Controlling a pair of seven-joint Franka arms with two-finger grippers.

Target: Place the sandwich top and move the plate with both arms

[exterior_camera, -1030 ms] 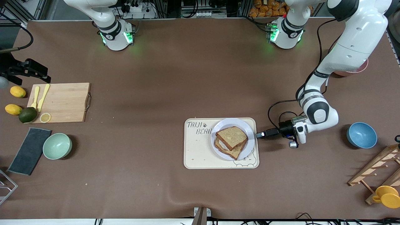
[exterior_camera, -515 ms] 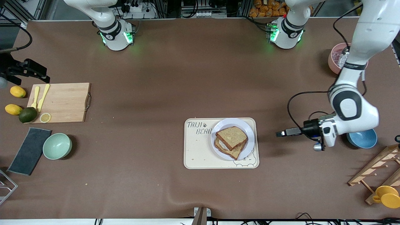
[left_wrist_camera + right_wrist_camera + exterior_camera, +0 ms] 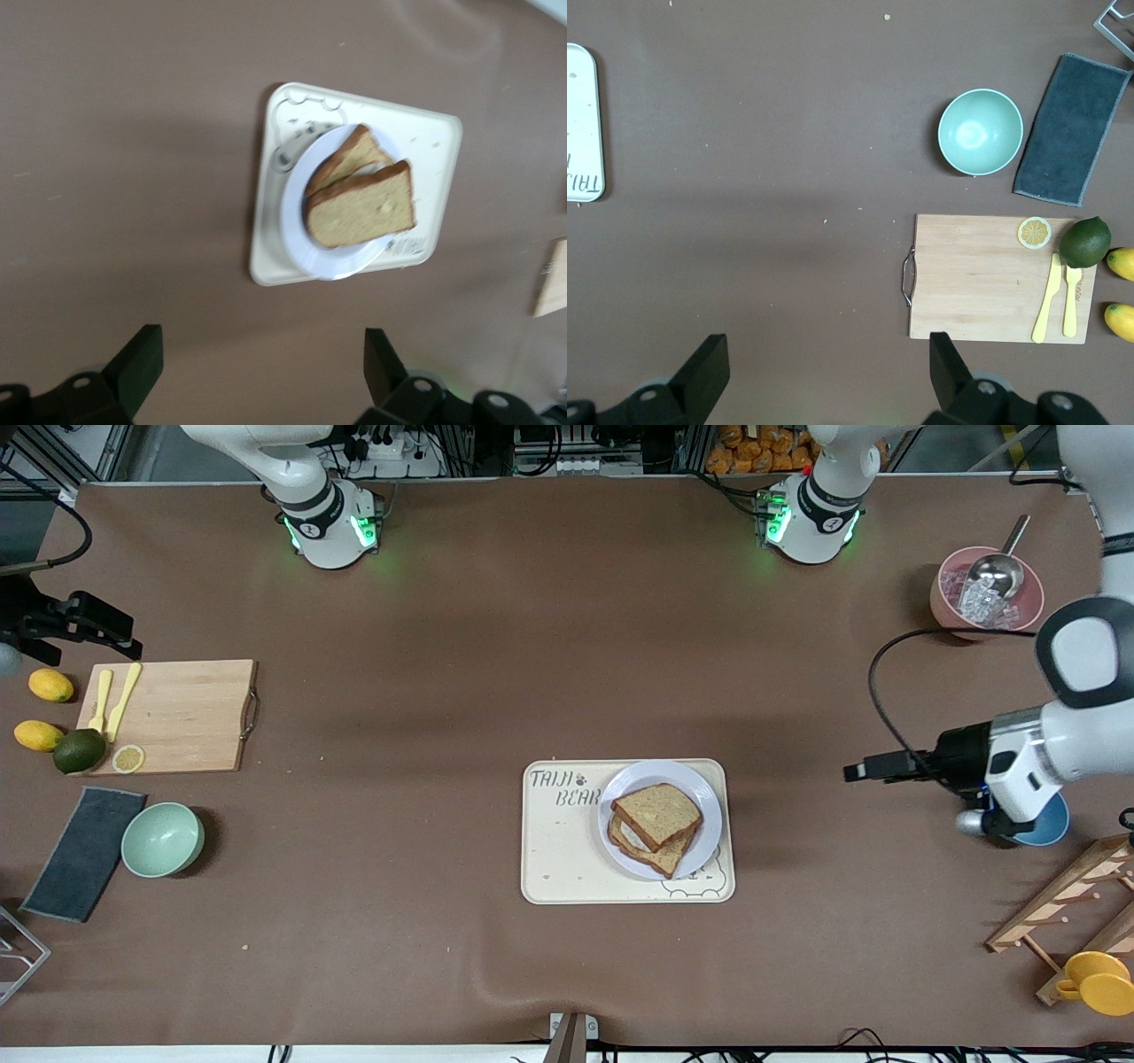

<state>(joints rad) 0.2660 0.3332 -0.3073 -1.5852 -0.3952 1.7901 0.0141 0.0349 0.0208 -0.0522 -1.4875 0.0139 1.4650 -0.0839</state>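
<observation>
Right gripper sat at the left edge of the front view; its wrist view showed only fingertips, spread and empty, over bare table, arm waiting. Left gripper hung over the table near the blue bowl, fingers spread, nothing held; the arm hid most of that bowl. Sandwich top lay skewed on a lower slice, filling mostly hidden, just a pale sliver visible. Both sat on the plate, which was on the cream tray at its end toward the left arm. Pink bowl held clear ice-like chunks and a metal scoop. Green bowl empty.
</observation>
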